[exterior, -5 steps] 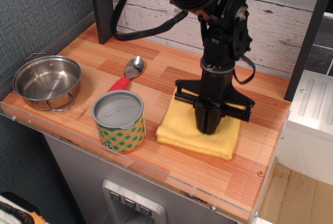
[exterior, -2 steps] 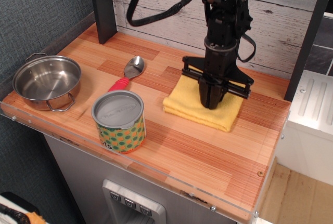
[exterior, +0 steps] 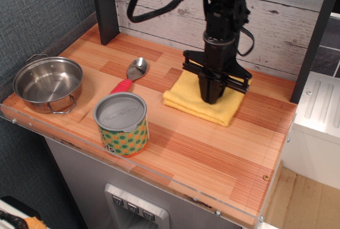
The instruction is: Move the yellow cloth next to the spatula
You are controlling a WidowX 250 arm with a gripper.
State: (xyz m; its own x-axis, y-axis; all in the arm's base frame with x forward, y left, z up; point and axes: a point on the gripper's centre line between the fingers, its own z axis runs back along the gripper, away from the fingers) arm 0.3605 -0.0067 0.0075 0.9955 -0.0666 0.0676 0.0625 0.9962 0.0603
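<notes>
The yellow cloth (exterior: 184,96) lies folded on the wooden table, back right of centre. My gripper (exterior: 211,100) points straight down onto the cloth's middle, with its fingers close together, pinching the fabric. The spatula (exterior: 136,70) lies to the left of the cloth, its silver head toward the back wall and its red-pink handle (exterior: 121,86) toward the can. A strip of bare wood separates the cloth's left edge from the spatula.
A patterned can (exterior: 121,124) with a grey lid stands at the front, just below the spatula handle. A steel pot (exterior: 48,83) sits at the left edge. A dark post (exterior: 103,6) stands at the back left, and the plank wall runs behind.
My gripper has moved toward the back wall and slightly left. The yellow cloth has moved with it, away from the front edge and closer to the spatula.
</notes>
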